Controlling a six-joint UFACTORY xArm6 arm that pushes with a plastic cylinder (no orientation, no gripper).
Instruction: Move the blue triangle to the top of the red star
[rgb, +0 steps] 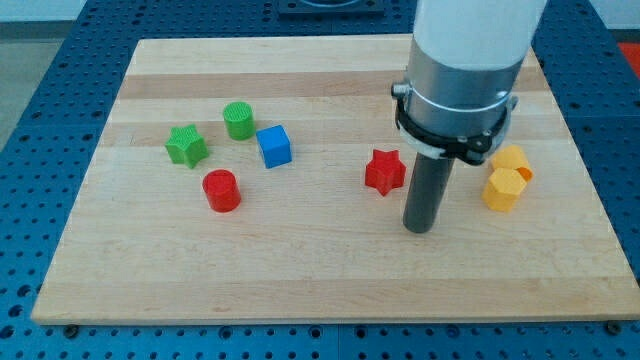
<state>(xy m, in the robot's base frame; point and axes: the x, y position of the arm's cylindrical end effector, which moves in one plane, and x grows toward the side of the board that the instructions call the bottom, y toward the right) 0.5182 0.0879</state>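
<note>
In the camera view, my tip (420, 229) stood on the wooden board (300, 270) just below and to the view's right of the red star (385, 171), close to it but apart; the tool was a plain rod with nothing to spread or pinch, and its end pressed on no block. The blue triangle did not show at all; I judged it was probably hidden behind the arm's wide body, above and to the right of the red star, though I could not tell. So the step in hand looked like the approach, with the push itself not yet begun. The next move, as I judged it, called for finding the triangle and getting the tip to its far side from the red star, then sliding it toward the spot just above the star without knocking the star.

Counted, seven blocks showed: one red star; one red cylinder (221, 190) well left of it; one blue cube (273, 146), one green cylinder (239, 120) and one green star (186, 145), all left of the red star; two yellow blocks (511, 158) (502, 189) touching each other to its right, their shapes unclear.
</note>
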